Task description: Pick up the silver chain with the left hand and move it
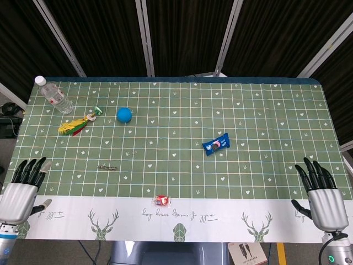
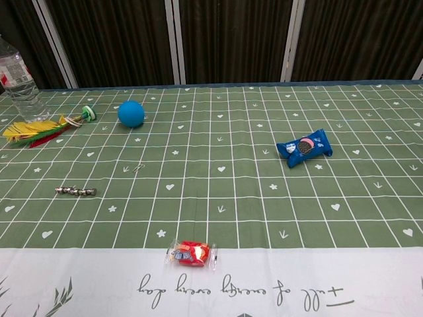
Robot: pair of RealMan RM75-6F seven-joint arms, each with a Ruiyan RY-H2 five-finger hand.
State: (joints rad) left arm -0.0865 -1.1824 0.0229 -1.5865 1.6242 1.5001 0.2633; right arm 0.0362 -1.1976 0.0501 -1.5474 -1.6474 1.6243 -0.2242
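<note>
Task not yet begun: the chain is lying untouched and both robot hands are waiting at the near edge.

The left robot hand [image 1: 19,190] is hovering at the near left corner of the green checked worktop [image 1: 265,127], fingers apart and holding nothing; the right robot hand [image 1: 322,196] is doing likewise at the near right corner. Farther in, the short silver metal chain [image 1: 106,167] is lying flat, well apart from the left robot hand, so reaching, grasping and moving all remain.

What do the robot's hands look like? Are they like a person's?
Rather like a person's. Both the left hand and right hand have a smooth silver-grey shell for the palm and slim black fingers. A small green light glows on the right wrist below.
</note>
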